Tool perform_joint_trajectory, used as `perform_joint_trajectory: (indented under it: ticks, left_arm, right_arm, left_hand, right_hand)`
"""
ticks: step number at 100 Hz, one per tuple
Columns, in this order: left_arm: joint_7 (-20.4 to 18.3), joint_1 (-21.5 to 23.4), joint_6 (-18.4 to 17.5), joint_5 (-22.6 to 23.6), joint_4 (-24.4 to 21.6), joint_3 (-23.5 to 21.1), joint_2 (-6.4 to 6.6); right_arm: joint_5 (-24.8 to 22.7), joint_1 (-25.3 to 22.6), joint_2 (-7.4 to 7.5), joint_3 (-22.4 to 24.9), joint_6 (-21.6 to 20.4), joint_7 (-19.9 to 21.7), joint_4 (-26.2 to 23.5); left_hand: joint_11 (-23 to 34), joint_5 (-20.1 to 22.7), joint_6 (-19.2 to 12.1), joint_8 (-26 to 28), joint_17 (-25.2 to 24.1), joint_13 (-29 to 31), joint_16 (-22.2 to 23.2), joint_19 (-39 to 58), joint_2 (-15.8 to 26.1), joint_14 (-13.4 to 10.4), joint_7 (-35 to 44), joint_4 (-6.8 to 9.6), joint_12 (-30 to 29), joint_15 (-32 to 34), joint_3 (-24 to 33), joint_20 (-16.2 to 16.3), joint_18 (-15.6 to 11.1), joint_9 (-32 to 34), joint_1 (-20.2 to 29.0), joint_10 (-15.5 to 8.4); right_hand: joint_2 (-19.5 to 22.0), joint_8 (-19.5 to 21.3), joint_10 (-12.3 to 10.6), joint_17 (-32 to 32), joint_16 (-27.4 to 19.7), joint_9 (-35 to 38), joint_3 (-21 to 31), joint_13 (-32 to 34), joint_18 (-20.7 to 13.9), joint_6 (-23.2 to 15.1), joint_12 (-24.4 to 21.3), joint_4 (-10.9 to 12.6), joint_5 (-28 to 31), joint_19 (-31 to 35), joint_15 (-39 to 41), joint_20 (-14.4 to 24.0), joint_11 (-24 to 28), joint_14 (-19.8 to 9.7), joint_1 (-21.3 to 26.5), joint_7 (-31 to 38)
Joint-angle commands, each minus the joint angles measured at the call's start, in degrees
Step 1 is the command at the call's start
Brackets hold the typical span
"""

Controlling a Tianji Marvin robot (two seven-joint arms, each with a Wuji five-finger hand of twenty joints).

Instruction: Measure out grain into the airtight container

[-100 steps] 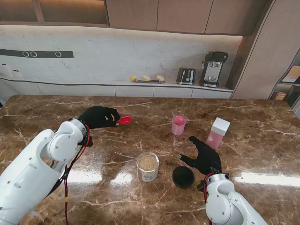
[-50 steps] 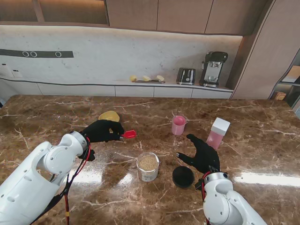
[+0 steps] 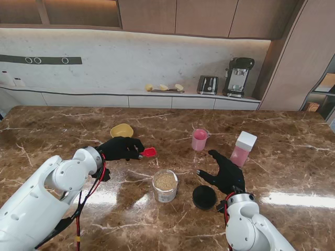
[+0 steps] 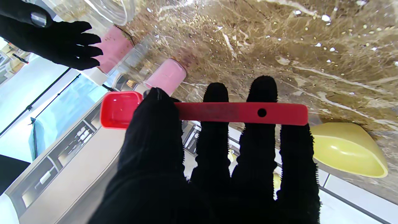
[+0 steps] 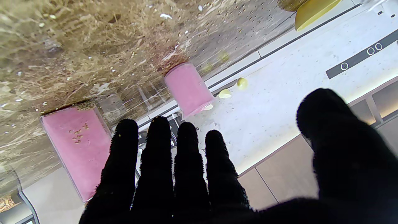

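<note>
Our left hand (image 3: pixel 121 148) grips the red scoop (image 3: pixel 149 152) beside the grain jar (image 3: pixel 165 185); a loose pinch risks spilling. Our right hand (image 3: pixel 225 172) hovers open.

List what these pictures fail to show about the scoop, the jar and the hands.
- Red scoop bowl: in the left wrist view the left hand covers part; grain inside undeterminable.
- Grain jar: cut off by the left wrist view's edge.
- Right hand palm: faces away in the stand view.

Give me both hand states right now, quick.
Left robot hand: shut on the red measuring spoon.
Right robot hand: open, fingers spread, holding nothing.
</note>
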Motion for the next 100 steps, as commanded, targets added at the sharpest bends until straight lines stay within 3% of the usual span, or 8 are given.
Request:
perform_joint_trajectory:
  ticks: [1, 18, 35, 41, 53, 74, 86, 100]
  left_arm:
    - [0.71, -0.13, 0.08, 0.31, 0.54, 0.71, -0.34]
    - [1.13, -1.0, 0.08, 0.73, 0.99, 1.96, -0.43]
    - [0.28, -1.82, -0.26, 1.16, 1.14, 2.63, -0.23]
    - [0.27, -2.01, -0.3, 0.94, 1.28, 2.76, -0.26]
    - [-0.4, -2.58, -0.91, 0.98, 1.7, 2.92, -0.1]
    - [-0.59, -3.09, -3.43, 1.34, 2.41, 2.88, 0.06]
    - [0.41, -3.4, -5.52, 1.86, 3.31, 2.83, -0.02]
    - [-0.6, -3.69, -6.9, 0.49, 3.83, 2.74, 0.15]
  right_arm:
    - [0.57, -0.76, -0.27, 0.22, 0.09, 0.59, 0.43]
    - [1.1, -1.28, -0.39, 0.71, -0.14, 0.27, 0.65]
    - [1.39, -1.79, -0.5, 1.25, -0.2, -0.13, 0.61]
    - [1.41, -1.88, -0.5, 1.34, -0.28, -0.17, 0.63]
    - [1.47, -1.91, -0.52, 1.35, -0.32, -0.27, 0.72]
    - [1.45, -1.81, -0.51, 1.25, -0.33, -0.22, 0.74]
    - [1.46, -1.69, -0.48, 1.14, -0.24, -0.04, 0.75]
    - [1.4, -1.56, -0.45, 0.99, -0.1, 0.11, 0.82]
  left_hand:
    - [2.89, -0.25, -7.47, 3.46, -2.57, 2.47, -0.05, 0.26, 3.51, -1.47, 6.26, 2.07, -0.12, 2.03, 0.58, 0.26, 0.36, 2.79, 5.96, -1.02]
    - [12.38, -0.52, -8.37, 4.17, -3.97, 4.67, 5.04, -1.98, 3.45, -1.95, 6.99, 2.1, 9.66, 6.94, 0.55, 2.73, 1.72, 4.3, 6.15, -2.42]
    - [14.74, -1.89, -9.63, 5.14, -4.43, 4.58, 10.11, -2.82, 4.81, -1.51, 6.54, 2.46, 18.09, 9.58, 0.66, 3.3, 1.21, 0.67, 4.88, -4.19]
    - [14.52, -1.98, -9.35, 4.99, -4.32, 3.81, 11.77, -2.87, 4.86, 0.65, 6.23, 2.61, 22.12, 10.38, 0.85, 3.26, 1.43, -0.75, 4.74, -3.97]
    - [13.33, -1.98, -8.69, 3.97, -2.54, 4.75, 14.02, -1.75, 5.25, 0.23, 5.31, 2.7, 30.25, 13.3, 0.87, 3.37, 1.58, -4.89, 4.1, -3.97]
    - [12.12, 0.29, -4.41, -2.53, 5.52, 12.01, 23.51, 6.09, 3.51, -2.04, 5.55, 2.68, 34.02, 30.56, 1.19, 4.48, 2.26, -6.67, 4.9, -3.11]
    - [12.95, 1.81, -3.82, -7.05, 12.24, 17.13, 31.66, 16.53, 3.32, -3.84, 7.7, 1.8, 33.7, 47.81, 0.42, 10.86, 4.18, -5.86, 5.32, -2.94]
    - [13.62, 3.45, -3.14, -10.69, 14.93, 19.15, 31.46, 19.5, 3.11, -1.79, 10.01, 0.91, 33.28, 52.69, -1.15, 16.0, 5.95, -3.94, 5.83, -2.69]
  right_hand:
    - [0.82, -0.54, -0.75, -0.64, 0.39, 0.02, -1.03, 0.58, -0.15, -1.4, -0.27, 1.83, -0.07, 1.29, -0.36, -1.48, -0.44, -0.25, -0.47, 0.53]
    - [1.03, -0.68, -0.79, -0.62, 0.45, 0.05, -1.19, 0.68, -0.04, -1.33, -0.2, 1.87, -0.23, 1.45, -0.36, -1.55, -0.51, -0.21, -0.42, 0.51]
    - [1.24, -0.77, -0.82, -0.72, 0.5, 0.12, -1.32, 0.7, 0.06, -1.3, -0.14, 1.9, -0.26, 1.52, -0.38, -1.6, -0.52, -0.18, -0.33, 0.54]
    - [1.26, -0.79, -0.83, -0.68, 0.52, 0.21, -1.37, 0.77, 0.18, -1.4, -0.11, 1.91, -0.22, 1.58, -0.37, -1.6, -0.51, -0.18, -0.31, 0.57]
    - [1.31, -0.84, -0.85, -0.75, 0.54, 0.25, -1.43, 0.77, 0.32, -1.47, -0.09, 1.92, -0.19, 1.64, -0.4, -1.6, -0.54, -0.08, -0.31, 0.6]
    - [1.46, -0.94, -0.94, -0.88, 0.58, 0.37, -1.53, 0.85, 0.83, -1.58, -0.09, 1.94, -0.19, 1.76, -0.44, -1.55, -0.65, -0.04, -0.38, 0.61]
    - [1.48, -1.0, -0.94, -1.09, 0.61, 0.46, -1.55, 0.88, 1.39, -1.68, -0.07, 1.95, -0.15, 1.94, -0.5, -1.39, -0.7, 0.03, -0.4, 0.61]
    - [1.48, -1.05, -0.95, -1.33, 0.62, 0.51, -1.56, 0.75, 1.83, -1.72, -0.06, 1.97, -0.16, 2.07, -0.63, -1.18, -0.81, 0.0, -0.39, 0.58]
